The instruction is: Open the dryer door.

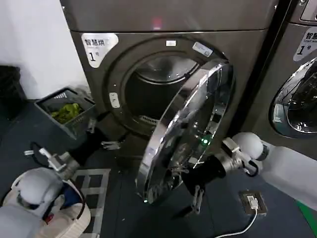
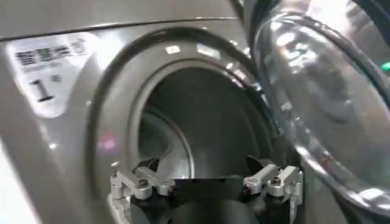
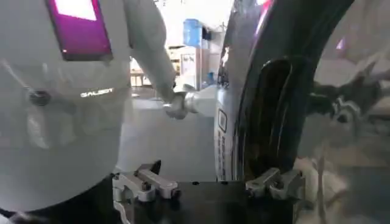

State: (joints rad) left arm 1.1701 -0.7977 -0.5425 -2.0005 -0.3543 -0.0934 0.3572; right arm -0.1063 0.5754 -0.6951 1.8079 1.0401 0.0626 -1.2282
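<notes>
Dryer (image 1: 173, 29): brown-grey front-loader, fills the upper head view, white "1" label (image 1: 97, 47) at the upper left of its front; drum opening (image 1: 158, 89) exposed and dark inside, which I judge to mean the latch is already released. Door (image 1: 190, 131): round, chrome-rimmed, swung out on its right-hand hinge to about half open, its edge turned toward my head camera, so the rim reads as a narrow tilted ellipse; it stands well clear of the opening, and the task looks mostly done, with only a wider swing left if full opening is wanted. Neighbouring machine (image 1: 297, 94): at the far right, its own round door shut; not mine to touch. Basket (image 1: 67, 111): on the floor left of the dryer, green items inside, out of the door's arc. My right gripper (image 1: 195, 196): low, at the door's bottom outer edge, fingers spread and holding nothing; in the right wrist view the fingers (image 3: 143, 185) sit apart with the door rim (image 3: 274, 109) just beyond them, placed there, I judge, to push or guide the door outward. My left gripper (image 1: 101, 134): low at the dryer front, below and left of the opening, also spread and empty; the left wrist view looks past its fingers (image 2: 137, 184) into the drum, with the door glass (image 2: 323, 103) alongside, so this arm seems to be waiting.
</notes>
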